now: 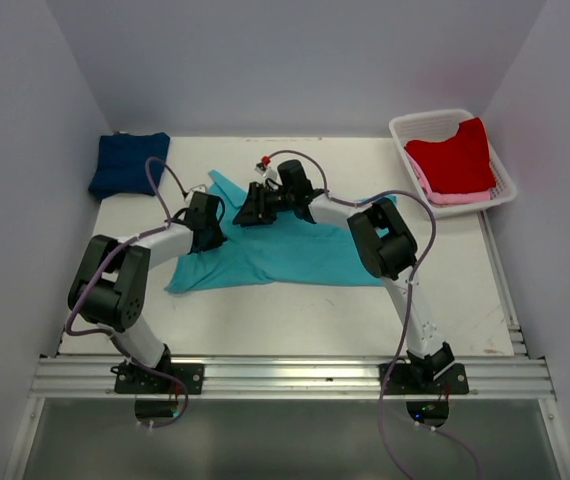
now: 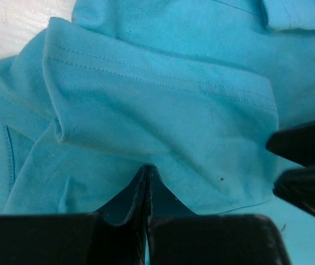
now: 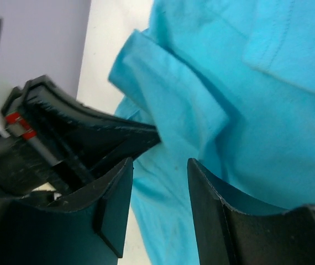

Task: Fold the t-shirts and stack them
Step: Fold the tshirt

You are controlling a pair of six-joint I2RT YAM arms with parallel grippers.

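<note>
While the left gripper [image 2: 147, 174] pinches the turquoise t-shirt [image 1: 285, 255] and the right gripper [image 3: 160, 165] has jaws spread, lift right straight off; don't snag the fold.

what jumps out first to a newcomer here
A turquoise t-shirt lies rumpled in the centre, with the left gripper shut on it and the right gripper open. A folded navy t-shirt sits at the far left corner; a white basket at far right holds a red t-shirt over a pink t-shirt.

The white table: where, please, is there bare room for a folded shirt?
The near strip between the turquoise cloth t-shirt and the aluminium front rail, and right of it, nearer than the white slotted plastic basket. Crowded: centre.
</note>
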